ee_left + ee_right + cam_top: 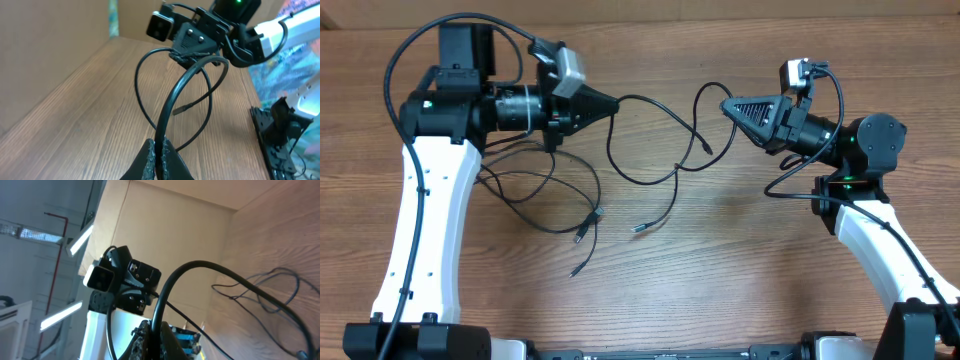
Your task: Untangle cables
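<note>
Thin black cables (650,140) run in loops across the wooden table between the two arms. My left gripper (616,102) is shut on a cable; the left wrist view shows its jaws (160,148) pinching the cord (172,100), which arcs up toward the other arm. My right gripper (724,104) is shut on a cable too; the right wrist view shows the jaws (156,330) clamped on a cord (200,267). More loops (535,185) lie under the left arm. Loose plug ends (582,235) (638,227) rest on the table.
The wooden table (740,260) spans the view. The white left arm (430,200) and the white right arm (880,240) stand at either side. A cardboard wall (170,225) backs the table.
</note>
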Action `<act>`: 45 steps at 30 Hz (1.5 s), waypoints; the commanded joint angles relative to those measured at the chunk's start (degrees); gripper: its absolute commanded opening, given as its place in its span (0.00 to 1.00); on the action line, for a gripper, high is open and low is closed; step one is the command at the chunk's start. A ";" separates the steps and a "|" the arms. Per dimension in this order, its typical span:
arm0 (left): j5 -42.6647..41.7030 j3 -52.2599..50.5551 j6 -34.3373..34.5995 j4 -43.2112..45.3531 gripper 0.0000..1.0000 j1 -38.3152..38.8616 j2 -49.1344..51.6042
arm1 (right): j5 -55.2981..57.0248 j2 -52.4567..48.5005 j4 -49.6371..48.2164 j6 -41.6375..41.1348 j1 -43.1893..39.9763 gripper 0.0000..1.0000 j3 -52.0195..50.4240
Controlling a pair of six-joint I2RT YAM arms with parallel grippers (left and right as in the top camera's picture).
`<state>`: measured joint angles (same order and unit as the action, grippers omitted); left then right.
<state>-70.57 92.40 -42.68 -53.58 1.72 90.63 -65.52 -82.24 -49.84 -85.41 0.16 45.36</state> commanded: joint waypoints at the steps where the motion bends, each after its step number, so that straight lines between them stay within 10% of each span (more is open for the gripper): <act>1: -2.58 0.48 4.26 -0.09 0.04 -1.64 -0.76 | 0.94 -0.09 1.18 5.11 -1.38 0.04 0.35; 15: -2.73 0.48 9.31 0.31 0.04 -4.66 -0.76 | 5.97 -0.09 27.58 25.33 -7.76 0.04 0.35; 25: -0.55 0.48 15.96 0.26 0.05 -7.37 -0.76 | 6.01 -0.09 28.98 26.95 -15.74 0.04 0.35; 26: 0.42 0.48 16.63 0.07 0.25 -7.37 -0.76 | 5.86 -0.09 29.00 26.95 -16.48 0.04 0.35; 28: 1.81 0.48 17.25 -0.42 1.00 -7.37 -0.76 | 5.53 -0.09 28.98 26.95 -17.53 0.04 0.35; 45: 2.62 0.46 17.22 -2.08 0.99 -7.28 -0.76 | 0.85 -0.09 17.38 17.79 -17.90 0.04 0.35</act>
<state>-68.27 92.40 -26.46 -55.35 -5.34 90.63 -61.49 -82.26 -27.35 -62.08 -17.65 45.34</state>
